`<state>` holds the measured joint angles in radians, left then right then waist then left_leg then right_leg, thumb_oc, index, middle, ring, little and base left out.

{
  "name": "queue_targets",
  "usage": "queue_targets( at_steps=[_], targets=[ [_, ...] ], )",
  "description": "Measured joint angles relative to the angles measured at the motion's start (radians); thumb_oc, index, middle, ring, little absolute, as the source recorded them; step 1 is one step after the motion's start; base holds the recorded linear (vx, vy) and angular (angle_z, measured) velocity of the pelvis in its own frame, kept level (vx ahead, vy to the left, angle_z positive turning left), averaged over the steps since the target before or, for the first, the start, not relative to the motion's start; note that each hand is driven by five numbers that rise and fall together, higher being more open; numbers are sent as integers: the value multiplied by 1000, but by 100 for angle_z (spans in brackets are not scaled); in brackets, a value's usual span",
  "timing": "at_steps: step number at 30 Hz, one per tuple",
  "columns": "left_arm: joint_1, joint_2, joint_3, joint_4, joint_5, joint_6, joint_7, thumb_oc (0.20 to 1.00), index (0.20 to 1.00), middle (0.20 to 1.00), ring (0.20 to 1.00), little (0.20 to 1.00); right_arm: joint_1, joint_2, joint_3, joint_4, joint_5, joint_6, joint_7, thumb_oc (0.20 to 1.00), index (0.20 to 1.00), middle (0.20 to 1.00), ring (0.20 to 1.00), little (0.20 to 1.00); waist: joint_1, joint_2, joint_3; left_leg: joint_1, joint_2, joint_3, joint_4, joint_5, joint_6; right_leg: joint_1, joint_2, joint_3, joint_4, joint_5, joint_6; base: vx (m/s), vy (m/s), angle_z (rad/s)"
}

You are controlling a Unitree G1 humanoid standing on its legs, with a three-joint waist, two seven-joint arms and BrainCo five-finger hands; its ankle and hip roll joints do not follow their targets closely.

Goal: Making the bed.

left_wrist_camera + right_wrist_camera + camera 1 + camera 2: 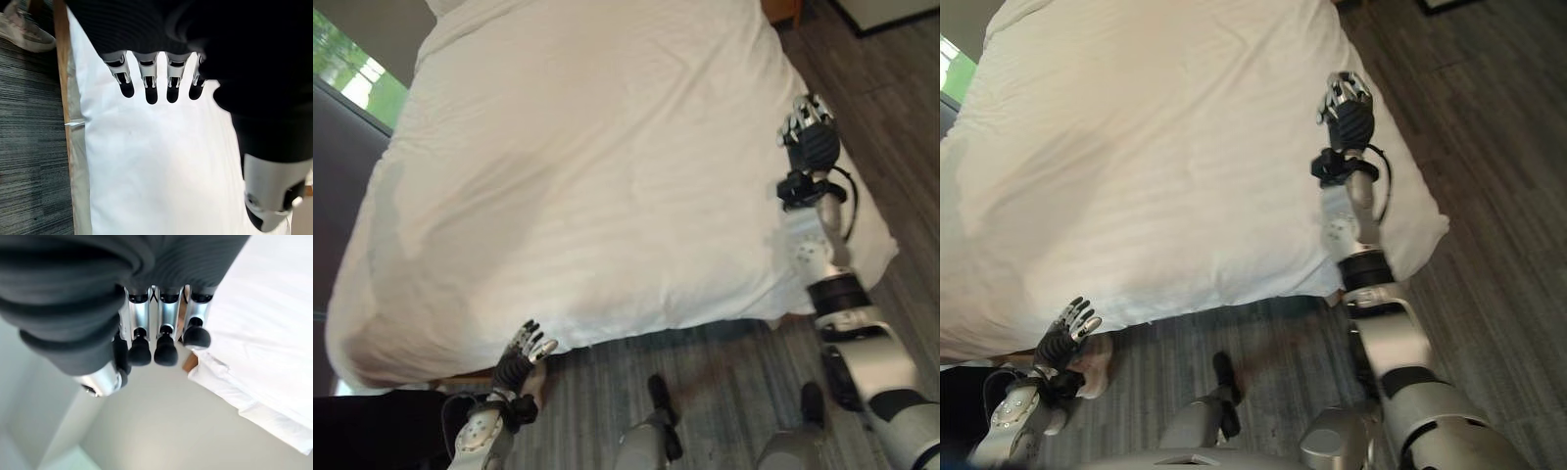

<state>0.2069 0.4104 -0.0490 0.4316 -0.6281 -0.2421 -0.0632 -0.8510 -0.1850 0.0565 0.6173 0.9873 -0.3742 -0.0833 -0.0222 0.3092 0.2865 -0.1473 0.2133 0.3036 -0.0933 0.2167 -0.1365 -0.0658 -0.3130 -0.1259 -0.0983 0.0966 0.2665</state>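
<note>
A white duvet [587, 176] lies spread over the bed, smooth with faint creases, and hangs over the foot edge and the right side. My left hand [521, 357] is at the bed's near left corner, just below the duvet's hanging edge, open with fingers [151, 83] straight and holding nothing. My right hand [811, 132] is raised over the duvet's right edge, fingers [164, 340] curled nearly closed and apart from the cloth, also empty. The duvet's near right corner [871, 245] droops toward the floor beside my right forearm.
Grey wood-plank floor [724, 372] runs along the foot and right side of the bed. The wooden bed frame [61, 88] shows under the duvet. A person's shoe [24, 32] stands on the floor near it. A window [352, 69] and dark wall lie to the left.
</note>
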Motion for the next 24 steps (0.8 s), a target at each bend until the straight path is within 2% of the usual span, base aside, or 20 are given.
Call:
queue_targets(
  at_steps=[2, 4, 6, 8, 10, 13, 14, 16, 17, 18, 19, 20, 21, 22, 23, 24],
  targets=[
    [3, -22, -24, 32, -29, -7, 6, 1000, 1000, 1000, 1000, 1000, 40, 47, -29, 62, 57, -11, -6, 200, 200, 200, 200, 200, -6, 34, 3, -31, 1, 9, 0, 1, 1, -41, 1, 15, 1, 2, -7, -117, 1, -12],
    [-9, -24, -32, 77, -36, -6, 3, 1000, 1000, 1000, 1000, 1000, 90, 37, -30, 161, 95, -4, 16, 200, 200, 200, 200, 200, -14, 50, 5, -56, 0, 24, 0, 6, 4, -84, -1, 34, 12, 6, -1, -78, -7, -20],
    [-18, -24, -34, 104, -36, -1, -13, 1000, 1000, 1000, 1000, 1000, 105, 23, 11, 174, 93, 17, 83, 200, 200, 200, 200, 200, -48, 53, 6, -63, -3, 37, 0, 8, 6, -104, -5, 47, 11, 11, 3, -58, -16, -14],
    [-22, -18, -34, 104, -36, 0, -27, 1000, 1000, 1000, 1000, 1000, 63, 37, 20, 200, 94, 50, 92, 200, 200, 200, 200, 200, -58, 53, 7, -61, -2, 44, 0, 5, 3, -105, -5, 54, 7, 11, 3, -33, -7, -17],
    [-64, -17, -43, 133, -35, 0, -32, 1000, 1000, 1000, 1000, 1000, 57, 1, 40, 225, 80, 104, 125, 200, 200, 200, 200, 200, -67, 56, 8, -65, 8, 67, -1, -7, -13, -147, 1, 82, 30, -3, 5, -14, 6, -27],
    [-66, -23, -40, 141, -27, 2, -31, 1000, 1000, 1000, 1000, 1000, 61, -49, 42, 190, 70, 155, 172, 200, 200, 200, 200, 200, -90, 56, 11, -76, 11, 80, 0, -7, -12, -181, 5, 104, 54, -9, 5, 34, -9, -17],
    [-79, -26, -46, 146, -20, 0, -22, 1000, 1000, 1000, 1000, 1000, 90, -52, 31, 162, 72, 151, 177, 200, 200, 200, 200, 200, -106, 47, 15, -72, 19, 91, -1, -13, -20, -190, 7, 112, 62, -13, 4, 100, -11, -27],
    [-143, -31, -53, 289, 11, 3, -3, 1000, 1000, 1000, 1000, 1000, 138, -33, -3, 130, 72, 135, 182, 200, 200, 200, 200, 200, -132, 32, 20, -57, 24, 115, -1, -15, -24, -203, 19, 135, 68, -17, -2, 115, -12, -41],
    [-195, -46, -40, 327, 21, 9, 20, 1000, 1000, 1000, 1000, 1000, 179, -74, -36, 132, 72, 128, 169, 200, 200, 200, 200, 200, -163, 10, 30, -40, 34, 140, -2, -20, -30, -200, 28, 157, 58, -10, -4, 155, -3, -38],
    [-212, -63, -15, 339, 21, 16, 42, 1000, 1000, 1000, 1000, 1000, 212, -119, -102, 152, 72, 127, 146, 200, 200, 200, 200, 200, -170, 5, 30, -33, 37, 147, -1, -23, -33, -195, 32, 161, 54, -10, -4, 127, 7, -35],
    [-197, -71, -1, 347, 20, 18, 61, 1000, 1000, 1000, 1000, 1000, 249, -162, -163, 177, 74, 111, 117, 200, 200, 200, 200, 200, -169, 2, 30, -25, 39, 153, -6, -24, -35, -187, 34, 164, 47, -6, -8, 116, 2, -41],
    [-143, -76, 20, 344, 20, 8, 71, 1000, 1000, 1000, 1000, 1000, 333, -256, -293, 187, 74, 74, 61, 200, 200, 200, 200, 200, -200, -8, 38, -12, 44, 181, -1, -26, -37, -192, 42, 188, 37, 6, -9, 70, 4, -50],
    [-109, -76, 27, 340, 20, 4, 74, 1000, 1000, 1000, 1000, 1000, 368, -285, -337, 187, 76, 47, 37, 200, 200, 200, 200, 200, -210, -11, 40, -6, 46, 192, -5, -27, -38, -191, 45, 197, 25, 10, -11, 70, -7, -52],
    [-80, -76, 34, 339, 20, 4, 82, 1000, 1000, 1000, 1000, 1000, 401, -322, -375, 182, 76, 17, 20, 288, 288, 288, 288, 288, -249, -18, 44, 2, 49, 202, -3, -31, -42, -191, 49, 208, 15, 13, -12, 28, -64, -45],
    [-60, -76, 49, 339, 18, 6, 94, 1000, 1000, 1000, 1000, 1000, 422, -353, -383, 182, 72, 3, 0, 1000, 1000, 1000, 1000, 1000, -265, -31, 55, 20, 48, 214, -1, -31, -42, -190, 54, 230, 12, 23, -13, 5, -73, -57],
    [-46, -81, 66, 339, 13, 16, 115, 1000, 1000, 1000, 1000, 1000, 453, -368, -382, 164, 64, 5, -17, 1000, 1000, 1000, 1000, 1000, -282, -53, 67, 49, 52, 206, 4, -34, -45, -192, 68, 252, 18, 26, -16, 3, -128, -101]
  ],
)
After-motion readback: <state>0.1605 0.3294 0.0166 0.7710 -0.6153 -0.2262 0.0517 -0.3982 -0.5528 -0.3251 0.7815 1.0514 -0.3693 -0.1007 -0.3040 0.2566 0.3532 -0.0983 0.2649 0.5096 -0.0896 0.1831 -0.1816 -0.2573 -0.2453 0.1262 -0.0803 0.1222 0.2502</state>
